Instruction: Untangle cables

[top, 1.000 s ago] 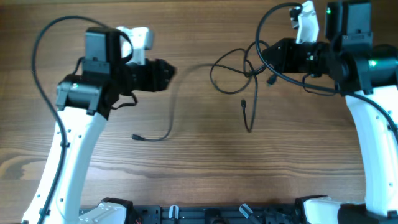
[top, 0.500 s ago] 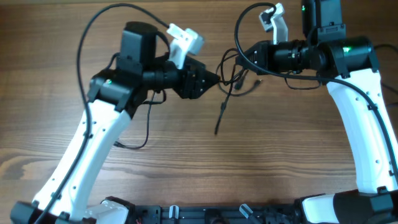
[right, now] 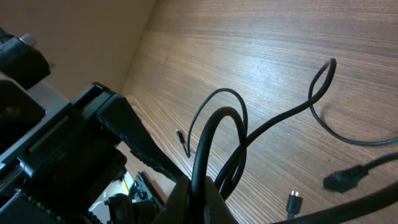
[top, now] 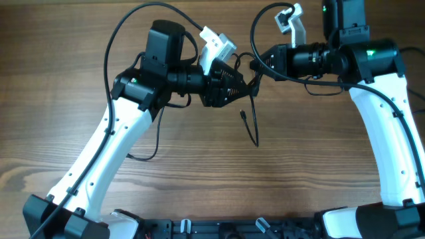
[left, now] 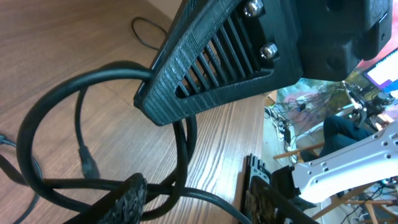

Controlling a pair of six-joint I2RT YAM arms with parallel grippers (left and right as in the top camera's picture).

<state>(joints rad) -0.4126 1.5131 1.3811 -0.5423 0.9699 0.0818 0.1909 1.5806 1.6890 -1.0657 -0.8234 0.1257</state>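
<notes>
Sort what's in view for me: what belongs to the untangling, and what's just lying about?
Job: cables, bunched between left gripper and right gripper, the right one shut on them.
Just there: wooden table; black rail at its near edge; thick wires fixed to the arms.

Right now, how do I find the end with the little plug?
On the table, look top middle, where the left gripper and right gripper meet at the cables. One thin end drops below them, hooks back up and stops in a small plug. The other loose end lies left, by the left arm.
</notes>
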